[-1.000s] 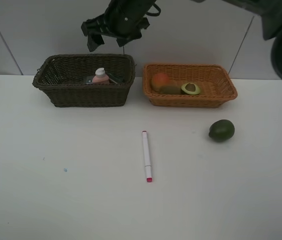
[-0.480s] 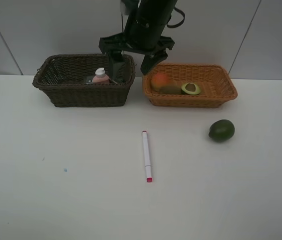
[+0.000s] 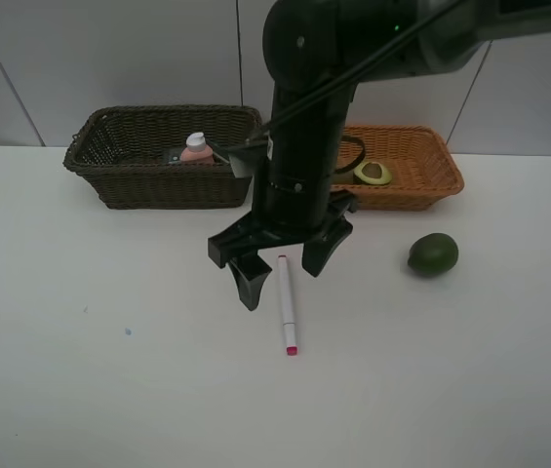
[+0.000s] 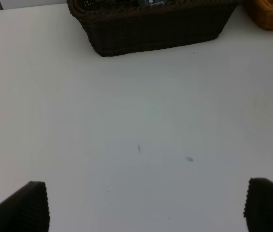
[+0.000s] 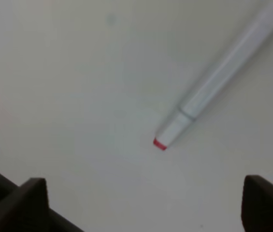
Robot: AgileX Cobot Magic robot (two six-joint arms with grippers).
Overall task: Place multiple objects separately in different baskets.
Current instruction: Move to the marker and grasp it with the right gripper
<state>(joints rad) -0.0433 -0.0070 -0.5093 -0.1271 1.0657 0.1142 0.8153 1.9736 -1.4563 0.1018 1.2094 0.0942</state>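
Dropped toward the bench (image 3: pixel 80 390) within a second, right end effector (image 3: pixel 280 278) spread open astride marker (image 3: pixel 286 310); grasp likely next.

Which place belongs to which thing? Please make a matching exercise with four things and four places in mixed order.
Things:
1 marker
2 whole avocado
3 pink bottle
4 halved avocado

Places:
A in the dark basket
B on the table, in front of the orange basket
C in the orange basket
D on the table, under the right gripper

Pairs: 1-D, 2-B, 3-A, 4-C
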